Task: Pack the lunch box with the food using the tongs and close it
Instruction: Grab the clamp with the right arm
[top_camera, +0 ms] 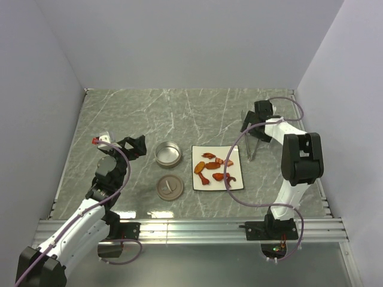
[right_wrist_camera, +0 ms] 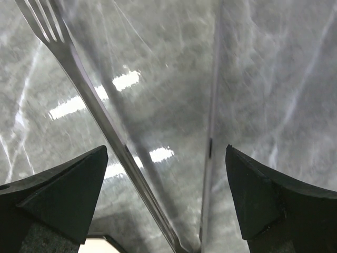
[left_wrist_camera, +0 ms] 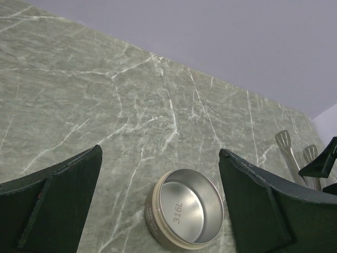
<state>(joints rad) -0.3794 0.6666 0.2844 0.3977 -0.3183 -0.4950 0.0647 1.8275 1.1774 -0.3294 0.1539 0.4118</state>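
Looks like the tongs-grab step: the right gripper [right_wrist_camera: 164,153] hangs wide open over the slender silver-grey metal tongs [top_camera: 251,147] at middle right, so next it should drop and pinch them, with the small round silver tin [top_camera: 168,153] empty near the centre.

Left gripper [left_wrist_camera: 160,151] has its jaws spread wide, and the lunch box [left_wrist_camera: 185,215] sits on the marble table [left_wrist_camera: 105,95] beyond and below them, "316L" stamped inside. Tongs [left_wrist_camera: 287,145] lie off at the right edge.
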